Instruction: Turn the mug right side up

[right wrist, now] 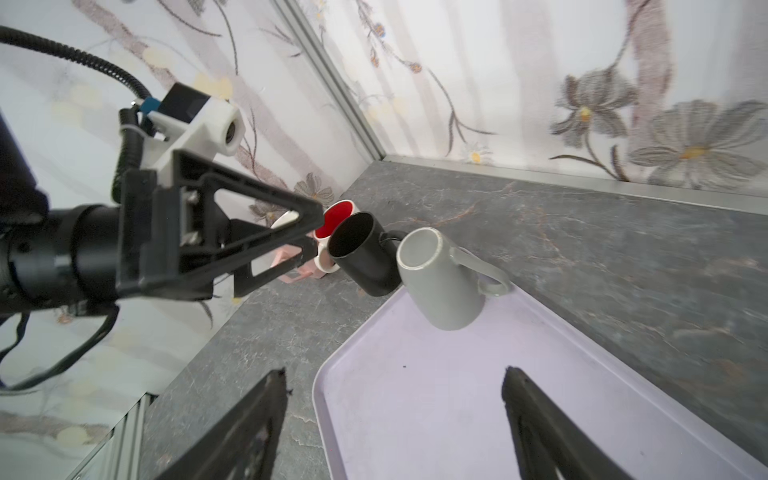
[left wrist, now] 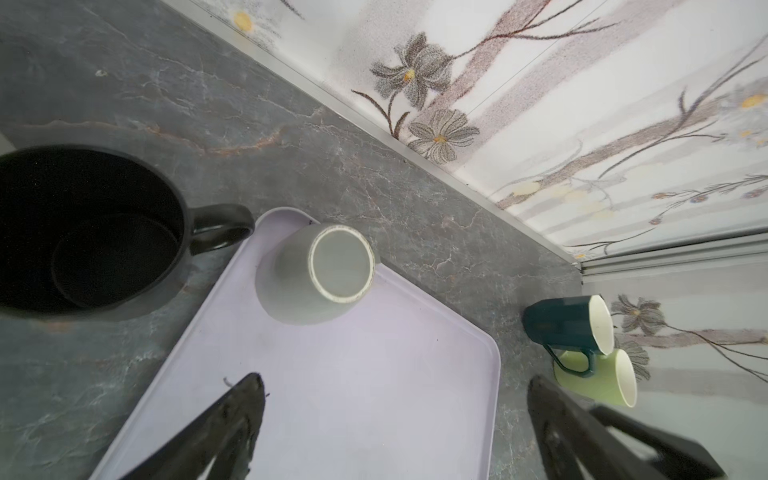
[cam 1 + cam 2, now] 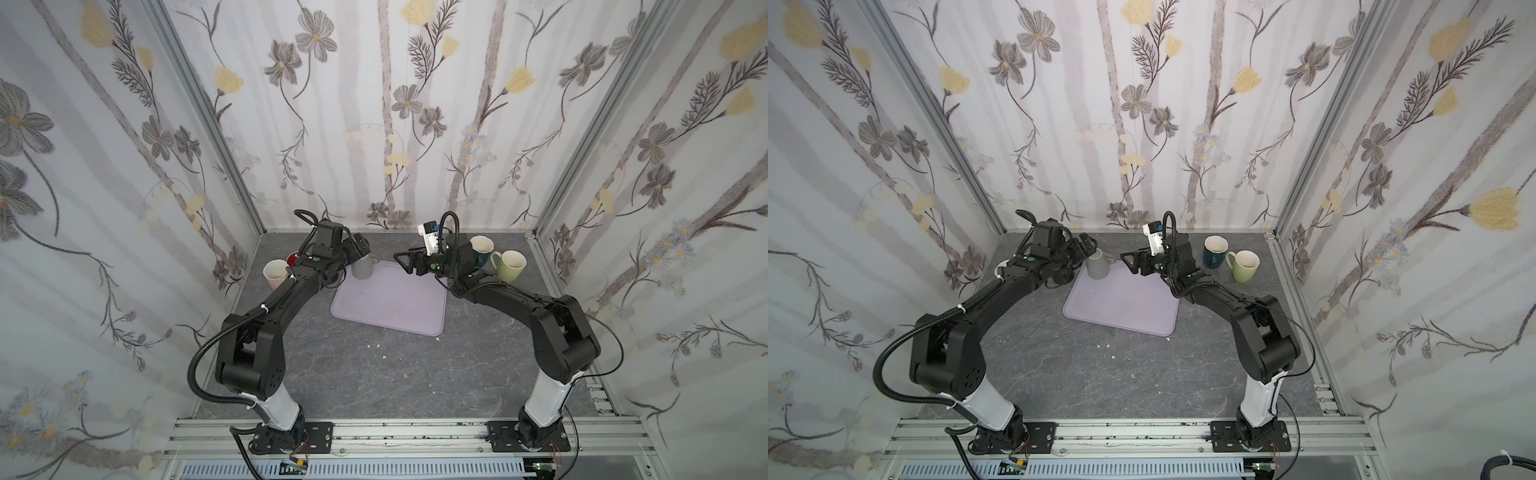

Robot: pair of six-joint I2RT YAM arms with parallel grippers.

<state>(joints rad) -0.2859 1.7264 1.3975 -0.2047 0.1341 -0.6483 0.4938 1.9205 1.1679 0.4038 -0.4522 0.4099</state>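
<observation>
Both top views first. My left pincer (image 3: 360,244) hangs close to the grey mug (image 3: 363,266) and higher than it. The mug stands upside down, base up, on the far corner of the lilac tray (image 3: 390,307). My right pincer (image 3: 402,261) points at the mug from the opposite side, with a gap between them. Behind its wrist a teal mug (image 3: 1214,251) and a light green mug (image 3: 1244,266) stand mouth up, just beside each other. Behind my left pincer, in a top view, sits a pink mug (image 3: 275,274).

Left wrist now. My left pincer (image 2: 395,380) is spread wide and grips nothing, with bare tray (image 2: 374,415) between its fingers (image 2: 232,424). Ahead of the tips is the grey mug (image 2: 320,274), its ringed base facing me. A black mug (image 2: 83,232) stands mouth up just off the tray corner beside it.

Right wrist. My right pincer (image 1: 395,372) is also well open and empty over the tray (image 1: 415,415). The grey mug (image 1: 444,282) is ahead, rim down, with its handle turned away from the black mug (image 1: 361,253). Those two are very close, and I cannot tell whether they touch. Across from me my left pincer (image 1: 313,232) shows its jaws parted, in front of a red-lined mug (image 1: 336,216).
</observation>
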